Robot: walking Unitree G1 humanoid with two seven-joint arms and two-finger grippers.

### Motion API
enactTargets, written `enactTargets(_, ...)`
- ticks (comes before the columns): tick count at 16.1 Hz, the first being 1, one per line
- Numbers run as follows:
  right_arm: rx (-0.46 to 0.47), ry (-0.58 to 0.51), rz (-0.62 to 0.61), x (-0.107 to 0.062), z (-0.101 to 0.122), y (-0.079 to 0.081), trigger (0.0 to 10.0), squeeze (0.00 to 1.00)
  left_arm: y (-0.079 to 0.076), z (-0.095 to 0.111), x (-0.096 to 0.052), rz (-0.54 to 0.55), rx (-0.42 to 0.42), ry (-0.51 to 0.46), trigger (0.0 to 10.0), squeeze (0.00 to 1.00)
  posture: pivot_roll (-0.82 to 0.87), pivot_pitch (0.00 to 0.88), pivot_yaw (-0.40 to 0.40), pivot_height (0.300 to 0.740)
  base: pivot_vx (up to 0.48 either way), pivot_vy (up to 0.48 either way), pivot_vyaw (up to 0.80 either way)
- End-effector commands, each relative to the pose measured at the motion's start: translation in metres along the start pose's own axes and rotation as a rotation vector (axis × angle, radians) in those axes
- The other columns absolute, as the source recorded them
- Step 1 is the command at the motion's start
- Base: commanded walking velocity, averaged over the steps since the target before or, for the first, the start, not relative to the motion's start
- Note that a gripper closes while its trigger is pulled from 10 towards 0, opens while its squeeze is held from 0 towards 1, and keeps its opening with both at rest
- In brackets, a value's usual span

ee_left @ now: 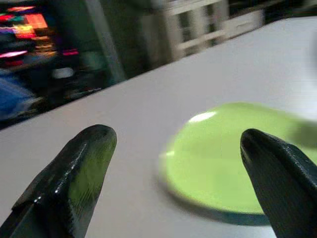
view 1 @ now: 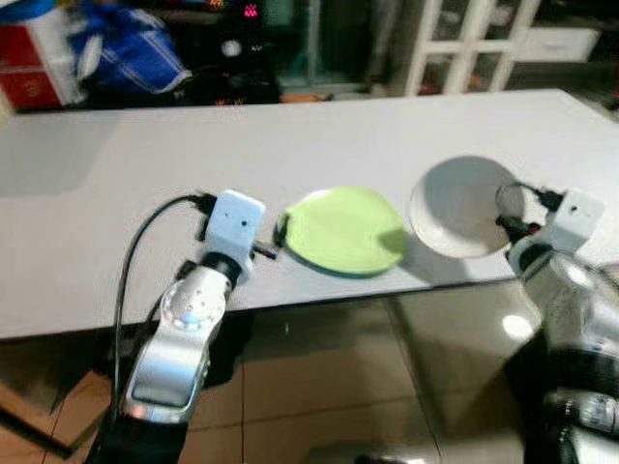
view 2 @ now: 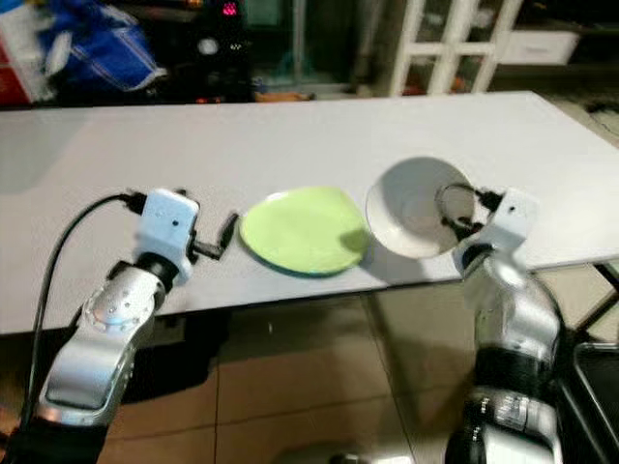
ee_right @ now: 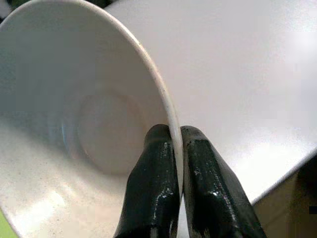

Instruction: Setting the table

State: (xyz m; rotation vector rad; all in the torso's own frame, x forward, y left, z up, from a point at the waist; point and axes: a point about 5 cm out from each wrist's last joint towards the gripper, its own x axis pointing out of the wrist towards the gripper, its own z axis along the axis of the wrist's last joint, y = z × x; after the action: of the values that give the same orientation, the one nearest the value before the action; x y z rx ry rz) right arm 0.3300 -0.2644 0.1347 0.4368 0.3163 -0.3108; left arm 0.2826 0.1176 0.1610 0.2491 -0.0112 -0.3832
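Note:
A light green plate (view 1: 345, 231) lies flat near the front edge of the white table (view 1: 290, 135). My left gripper (view 1: 276, 237) stands open just left of that plate, fingers (ee_left: 74, 173) apart and pointing at its rim, with nothing between them. To the plate's right, a white bowl (view 1: 462, 205) is tilted up on its side. My right gripper (ee_right: 177, 148) is shut on the bowl's rim, one finger inside and one outside. The bowl (ee_right: 74, 124) hangs close over the table's front right part.
Past the table's far edge stand a white cabinet frame (view 1: 469, 39) and blue and red items (view 1: 116, 48) in a dark room. Below the front edge is tiled floor (view 1: 309, 387). The table's left and far parts are bare.

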Motion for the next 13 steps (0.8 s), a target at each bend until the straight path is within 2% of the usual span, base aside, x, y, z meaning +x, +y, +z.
enactTargets(1,0.135,0.008,0.049,0.006,0.017,0.004,10.0,0.00,-0.018,0.009,-0.004,-0.179,-0.038,-0.039,10.0,0.13,0.02,0.000,-0.010,0.740,0.000,0.000,0.00)
enactTargets(4,0.224,0.049,0.075,0.010,0.021,0.006,10.0,0.00,-0.024,0.010,-0.008,-0.238,-0.038,-0.037,10.0,0.12,0.01,0.000,-0.006,0.740,0.000,0.000,0.00)
enactTargets(6,0.217,0.059,0.096,0.012,0.023,0.010,10.0,0.00,-0.021,0.006,-0.005,-0.166,-0.006,-0.017,10.0,0.11,0.01,0.000,-0.006,0.740,0.000,0.000,0.00)
enactTargets(7,0.172,0.043,0.145,0.009,0.026,0.017,10.0,0.00,-0.012,0.006,-0.001,-0.066,-0.004,-0.019,10.0,0.09,0.01,0.000,-0.006,0.740,0.000,0.000,0.00)
enactTargets(8,-0.014,-0.049,0.203,-0.001,0.031,0.029,10.0,0.00,0.004,0.004,0.002,0.100,-0.036,-0.014,10.0,0.08,0.01,0.000,-0.006,0.740,0.000,0.000,0.00)
enactTargets(10,-0.116,-0.141,0.219,-0.012,0.028,0.036,10.0,0.00,0.010,0.000,0.001,0.146,-0.022,0.008,10.0,0.06,0.00,0.000,0.002,0.740,0.000,0.000,0.00)
enactTargets(11,-0.199,-0.203,0.216,-0.026,0.019,0.039,10.0,0.00,0.015,-0.001,0.001,0.174,0.000,0.013,10.0,0.07,0.00,0.000,0.005,0.740,0.000,0.000,0.00)
enactTargets(12,-0.211,-0.208,0.216,-0.028,0.017,0.039,10.0,0.00,0.016,0.000,0.001,0.177,0.008,0.012,10.0,0.07,0.00,0.000,0.005,0.740,0.000,0.000,0.00)
enactTargets(13,-0.149,-0.196,0.205,-0.035,0.009,0.037,10.0,0.00,0.018,0.001,0.003,0.195,0.008,0.007,10.0,0.09,0.00,0.000,0.016,0.740,0.000,-0.266,0.00)
